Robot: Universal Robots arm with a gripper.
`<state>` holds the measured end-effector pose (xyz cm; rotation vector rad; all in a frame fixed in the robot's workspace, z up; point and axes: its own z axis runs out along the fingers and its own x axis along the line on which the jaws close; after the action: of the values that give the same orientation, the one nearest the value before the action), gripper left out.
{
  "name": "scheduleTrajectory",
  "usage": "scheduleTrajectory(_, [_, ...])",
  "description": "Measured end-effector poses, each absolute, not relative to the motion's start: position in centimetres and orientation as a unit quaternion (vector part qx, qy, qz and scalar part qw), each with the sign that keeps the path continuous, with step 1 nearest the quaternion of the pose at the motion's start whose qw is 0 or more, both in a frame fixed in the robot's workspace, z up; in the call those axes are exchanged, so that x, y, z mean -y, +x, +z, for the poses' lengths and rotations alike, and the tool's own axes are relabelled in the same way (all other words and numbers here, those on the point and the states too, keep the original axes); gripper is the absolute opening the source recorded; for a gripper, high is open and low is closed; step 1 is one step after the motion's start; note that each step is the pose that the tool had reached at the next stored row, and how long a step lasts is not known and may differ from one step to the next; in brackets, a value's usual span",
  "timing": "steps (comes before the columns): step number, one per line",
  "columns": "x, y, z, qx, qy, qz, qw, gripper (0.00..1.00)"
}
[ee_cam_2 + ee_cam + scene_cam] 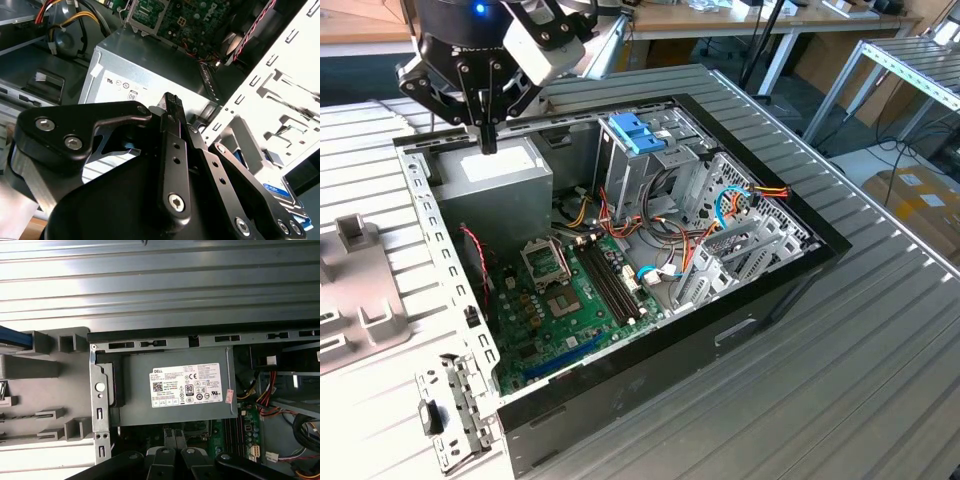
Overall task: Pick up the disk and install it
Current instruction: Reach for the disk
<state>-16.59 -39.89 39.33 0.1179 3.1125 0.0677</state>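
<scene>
Jaws closed over PSU [135,390]; disk [282,195]: second wrist view

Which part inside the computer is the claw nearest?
The grey metal box with a white label; the gripper hangs over it, away from the green board.

My tool [488,142] hangs over the power supply box [505,185], which sits in the far corner of the open case [720,330], at the exterior view's left. The case lies on the desk [840,400]. The mainboard [560,310] lies on the case floor, nearer to the camera than the box. The drive cage [650,165] stands at the box's right in that view. A holder [360,290] lies outside the case, at its left.
</scene>
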Motion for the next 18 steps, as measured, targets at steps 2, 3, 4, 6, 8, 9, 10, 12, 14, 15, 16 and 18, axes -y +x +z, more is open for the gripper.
scheduleTrajectory(2, [39.9, -16.7, 39.3, -0.999, 0.038, 0.022, 0.013, 0.11])
scheduleTrajectory(3, [39.9, -16.7, 39.3, -0.999, 0.038, 0.022, 0.013, 0.11])
scheduleTrajectory(4, [39.9, -16.8, 39.3, -0.999, 0.038, 0.022, 0.013, 0.11])
scheduleTrajectory(6, [39.9, -16.9, 39.3, -0.999, 0.038, 0.022, 0.013, 0.11])
scheduleTrajectory(8, [39.9, -17.0, 39.3, -0.999, 0.038, 0.022, 0.013, 0.11])
scheduleTrajectory(9, [39.9, -17.1, 39.3, -0.999, 0.038, 0.022, 0.013, 0.11])
scheduleTrajectory(10, [39.9, -17.2, 39.3, -0.999, 0.038, 0.022, 0.013, 0.11])
scheduleTrajectory(12, [39.9, -17.4, 39.3, -0.999, 0.038, 0.022, 0.013, 0.11])
scheduleTrajectory(14, [39.9, -17.5, 39.3, -0.999, 0.038, 0.022, 0.013, 0.11])
scheduleTrajectory(15, [39.9, -17.7, 39.3, -0.999, 0.038, 0.022, 0.013, 0.11])
scheduleTrajectory(16, [39.9, -17.8, 39.3, -0.999, 0.038, 0.022, 0.013, 0.11])
scheduleTrajectory(18, [39.9, -17.9, 39.3, -0.999, 0.038, 0.022, 0.013, 0.11])
